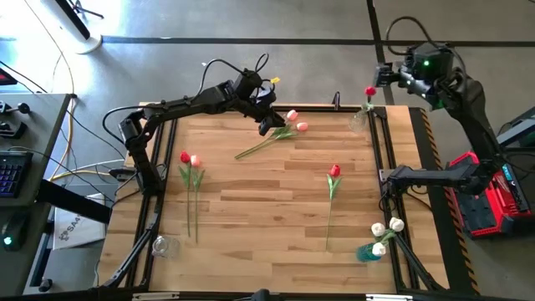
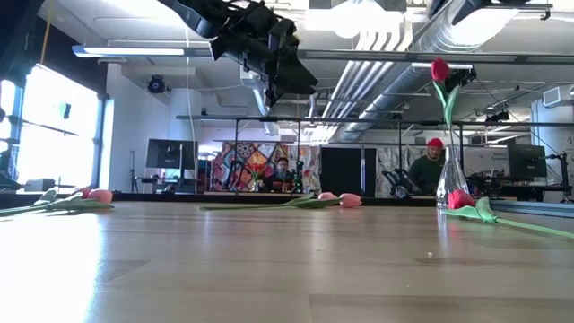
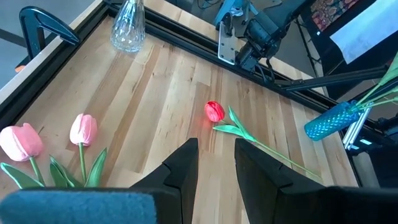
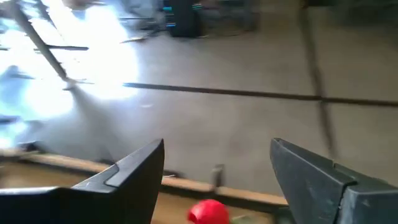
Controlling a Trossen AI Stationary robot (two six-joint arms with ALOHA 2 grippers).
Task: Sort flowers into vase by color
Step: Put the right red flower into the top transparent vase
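pink tulips (image 1: pixel 294 122) lay beneath the left gripper (image 1: pixel 269 124), fingers apart and empty; next, descend and clamp one stem. right gripper (image 4: pixel 214 177) hung open above the red tulip (image 1: pixel 370 92) in the glass vase (image 1: pixel 359 121).

I watched the table (image 1: pixel 251 192) from overhead and level from its six o'clock edge; both views shared the clear vase (image 1: pixel 359 119) at one o'clock.

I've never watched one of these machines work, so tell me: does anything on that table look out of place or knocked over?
Nothing looks spilled or broken. The oddest thing is the empty clear vase at the table's near left corner, though it stands upright. Loose tulips lie flat: three pink, two red. Both pincers hang open, left above the pink pair.
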